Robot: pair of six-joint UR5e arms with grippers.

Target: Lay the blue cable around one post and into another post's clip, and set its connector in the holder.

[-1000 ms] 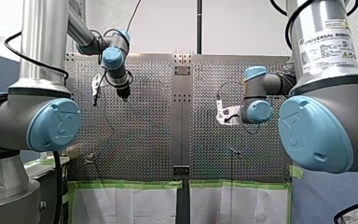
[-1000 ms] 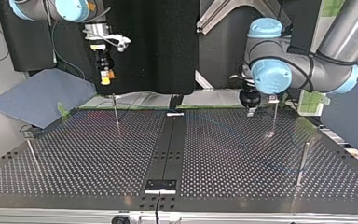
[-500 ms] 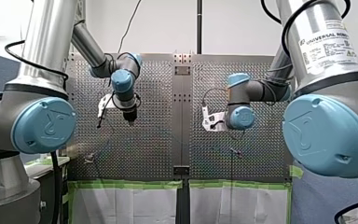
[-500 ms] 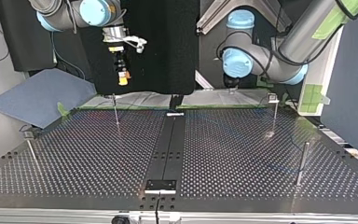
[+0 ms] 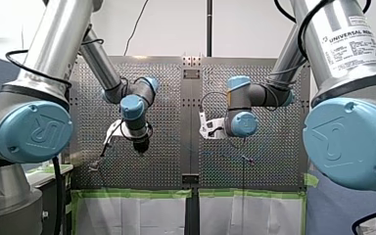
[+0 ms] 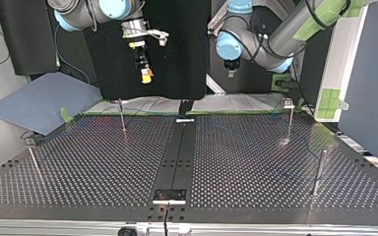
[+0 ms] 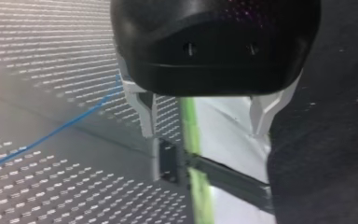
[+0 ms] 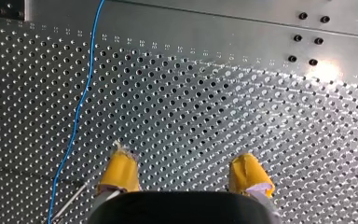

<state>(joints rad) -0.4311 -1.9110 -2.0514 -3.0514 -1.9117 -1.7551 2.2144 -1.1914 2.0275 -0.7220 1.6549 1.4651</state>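
I found my left gripper (image 7: 204, 133) wide and empty, my right gripper (image 8: 185, 172) likewise, well above the blue cable (image 8: 81, 107) on the tabletop (image 8: 214, 116).

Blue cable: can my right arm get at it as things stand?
Probably yes. In the right wrist view the blue cable lies bare on the table, well below the open right hand and off to its left, nothing between them. A shift to the left and a long way down should line it up.
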